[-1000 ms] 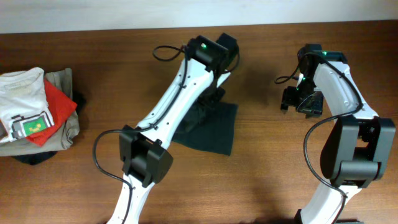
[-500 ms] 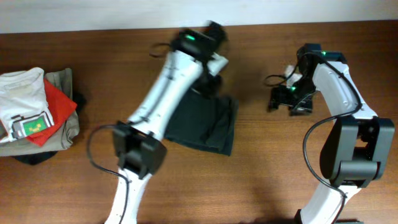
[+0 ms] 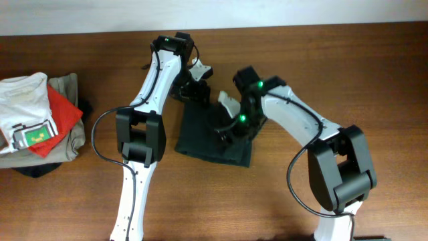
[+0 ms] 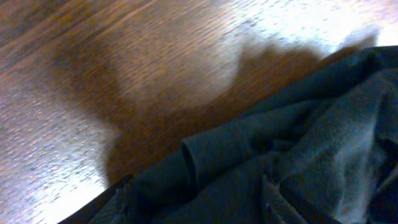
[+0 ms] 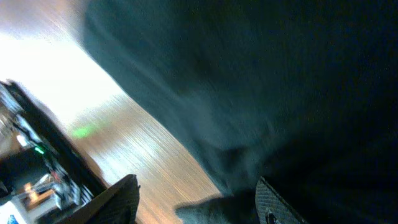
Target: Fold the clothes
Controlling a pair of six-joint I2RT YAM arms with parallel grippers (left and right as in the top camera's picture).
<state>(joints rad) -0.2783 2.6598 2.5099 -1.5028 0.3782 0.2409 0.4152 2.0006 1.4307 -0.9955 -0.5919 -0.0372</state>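
Observation:
The clothes are one very dark green T-shirt (image 3: 212, 142) lying folded in a rough rectangle at the table's middle. My left gripper (image 3: 194, 90) hovers at the shirt's far left corner. In the left wrist view its jaws (image 4: 198, 202) stand open over rumpled cloth (image 4: 323, 130), holding nothing. My right gripper (image 3: 231, 126) is over the shirt's right half. In the right wrist view it (image 5: 199, 202) is open too, with a shirt edge (image 5: 205, 155) and bare wood showing between the fingertips (image 5: 273, 200).
A pile of other garments sits at the left edge: a white shirt (image 3: 25, 107), a red piece (image 3: 63, 112) and a khaki one (image 3: 72, 144). The wooden table (image 3: 388, 73) stretches right of the arms. A pale wall runs along the back.
The left gripper let go of the shirt, opened and swung back-left. The right arm swept in from the right and now sits over the shirt, which has settled flatter.

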